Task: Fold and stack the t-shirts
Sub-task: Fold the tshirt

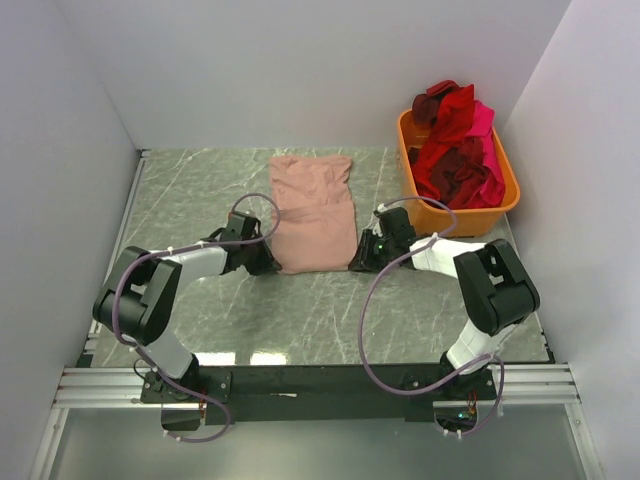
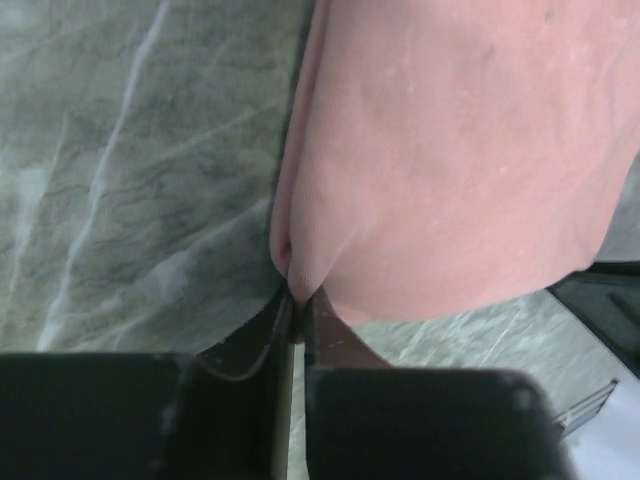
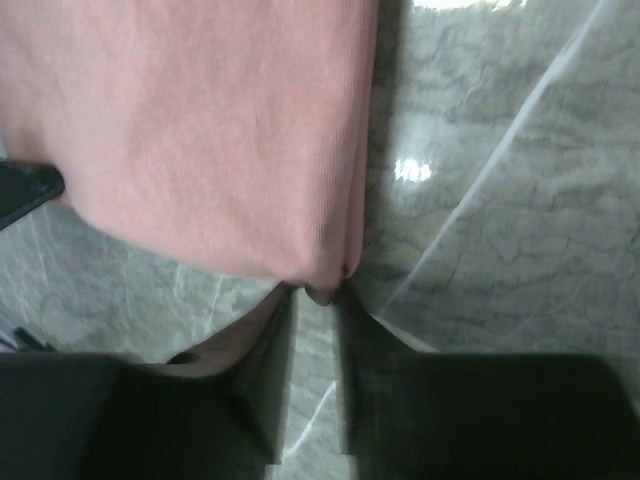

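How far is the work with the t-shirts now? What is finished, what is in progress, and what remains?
Done: the dusty pink t-shirt lies on the table as a narrow strip, sleeves apparently folded in. In hand: the left gripper pinches one near corner; the right gripper brackets the other. Left: fold it shorter, then the red shirts in the orange tub; no stack yet.

Before you: a grey-green marble-patterned tabletop [image 1: 190, 190], enclosed by plain white walls [image 1: 300, 70] at its far, left and right edges; pale glare patches [image 1: 265, 357] mark its near edge.
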Robot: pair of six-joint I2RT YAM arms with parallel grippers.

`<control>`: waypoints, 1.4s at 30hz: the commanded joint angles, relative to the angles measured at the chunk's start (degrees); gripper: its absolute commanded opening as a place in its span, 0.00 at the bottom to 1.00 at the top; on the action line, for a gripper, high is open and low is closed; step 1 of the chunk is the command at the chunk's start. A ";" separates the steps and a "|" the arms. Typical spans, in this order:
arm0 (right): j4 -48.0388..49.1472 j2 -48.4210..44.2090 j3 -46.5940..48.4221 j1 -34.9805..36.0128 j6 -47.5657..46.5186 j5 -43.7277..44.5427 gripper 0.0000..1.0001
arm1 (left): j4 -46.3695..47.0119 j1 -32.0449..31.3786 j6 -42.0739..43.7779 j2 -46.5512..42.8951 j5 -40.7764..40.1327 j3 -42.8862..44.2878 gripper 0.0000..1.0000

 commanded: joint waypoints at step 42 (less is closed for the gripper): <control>-25.58 -37.28 3.00 7.46 -2.16 20.52 0.00 | -29.09 -8.97 2.24 -28.36 -20.30 16.54 0.01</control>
